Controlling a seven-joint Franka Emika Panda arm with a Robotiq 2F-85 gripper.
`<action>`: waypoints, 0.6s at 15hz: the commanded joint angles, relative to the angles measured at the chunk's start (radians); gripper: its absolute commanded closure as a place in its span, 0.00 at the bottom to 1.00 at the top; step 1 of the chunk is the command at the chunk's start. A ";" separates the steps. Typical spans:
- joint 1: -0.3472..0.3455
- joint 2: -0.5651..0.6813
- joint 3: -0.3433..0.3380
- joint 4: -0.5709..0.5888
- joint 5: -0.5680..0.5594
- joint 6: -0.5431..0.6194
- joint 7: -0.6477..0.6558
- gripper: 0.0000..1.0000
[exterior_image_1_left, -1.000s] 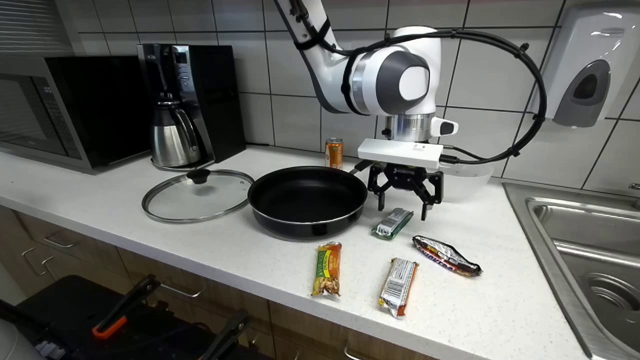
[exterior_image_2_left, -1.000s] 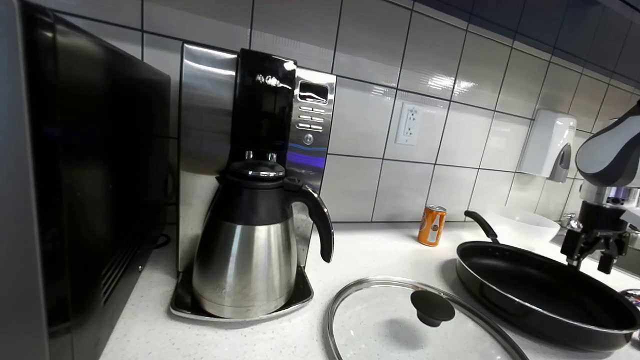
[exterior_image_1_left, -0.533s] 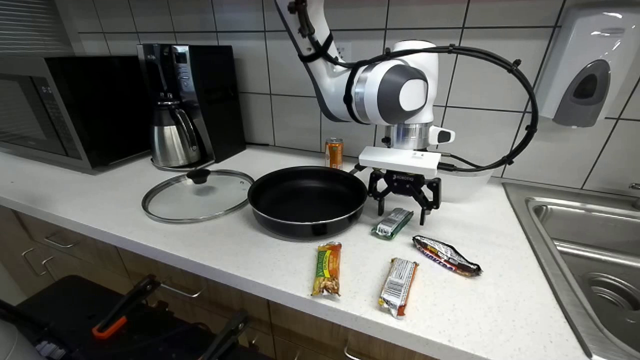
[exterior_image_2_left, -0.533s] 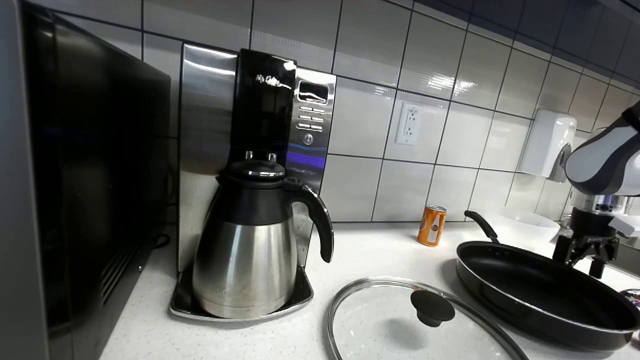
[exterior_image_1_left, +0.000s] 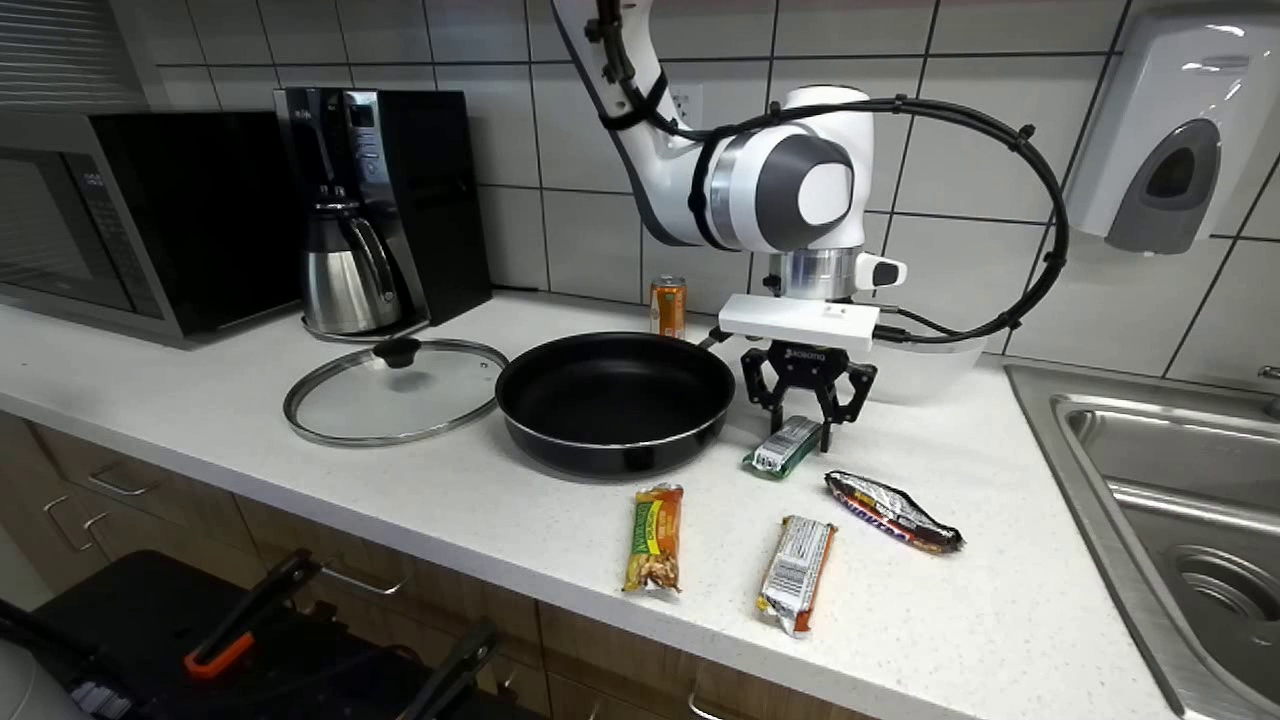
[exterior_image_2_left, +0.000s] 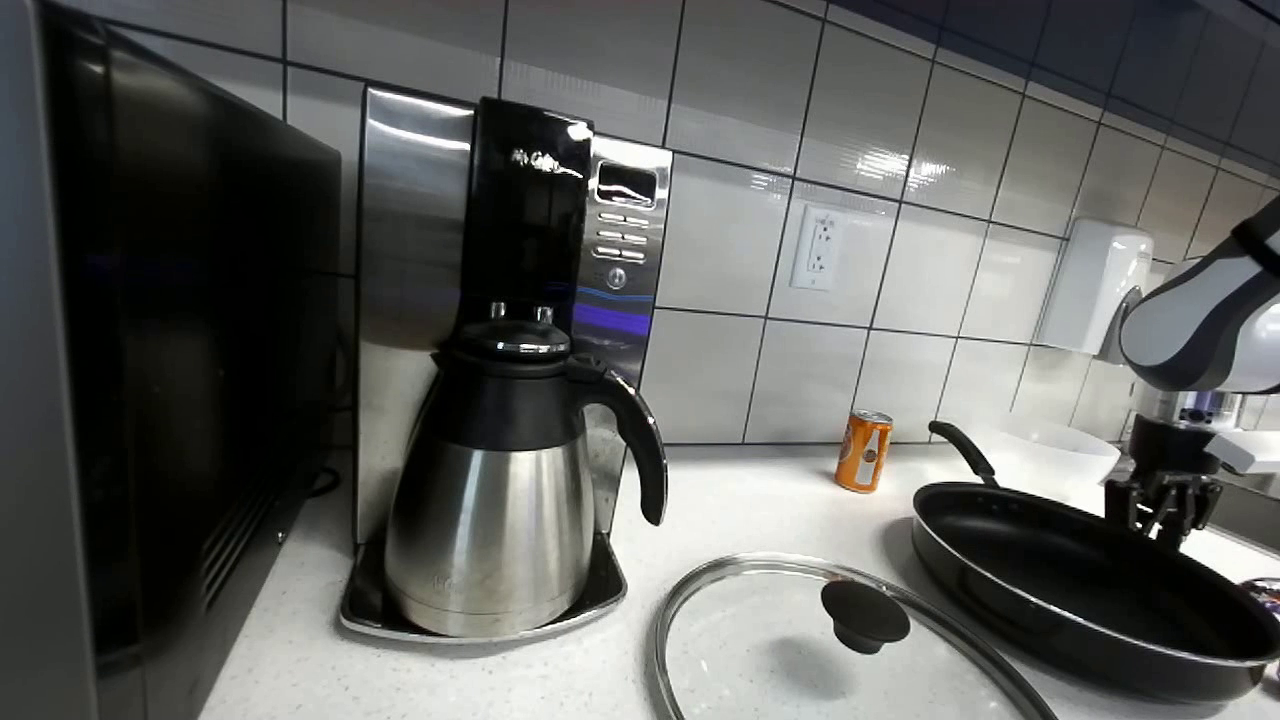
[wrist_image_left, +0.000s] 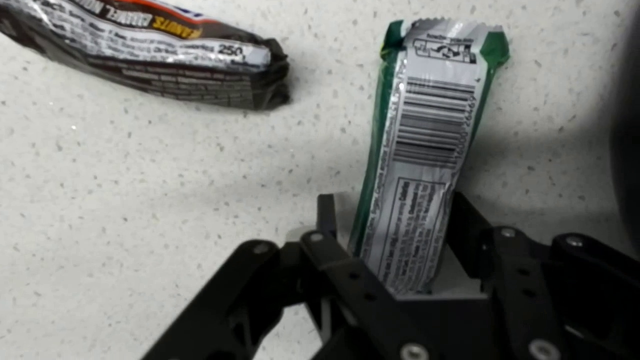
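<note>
Tiled wall (exterior_image_1_left: 590, 235) backed a speckled surface (exterior_image_1_left: 1000, 620); gripper (exterior_image_1_left: 800, 436) stood partly spread astride a green-wrapped bar (wrist_image_left: 425, 165); black pan (exterior_image_1_left: 600, 455) sat nearby, glass lid (exterior_image_1_left: 420, 400) beside it.

2 exterior views, overlooking the counter (exterior_image_1_left: 450, 485) or closely facing the coffee maker (exterior_image_2_left: 528, 220), share the pan (exterior_image_1_left: 615, 395); the wrist view looks down close above the green bar (wrist_image_left: 420, 155).

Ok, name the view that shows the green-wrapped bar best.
The wrist view: there the green-wrapped bar appears large, its barcode plain. Otherwise the green-wrapped bar shows only in an exterior view, small, at the gripper.
</note>
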 joint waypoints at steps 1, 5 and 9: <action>-0.017 -0.015 0.022 0.003 0.002 -0.003 0.009 0.73; -0.015 -0.028 0.020 -0.005 -0.001 -0.006 0.010 0.86; -0.012 -0.065 0.013 -0.014 -0.010 -0.038 0.006 0.86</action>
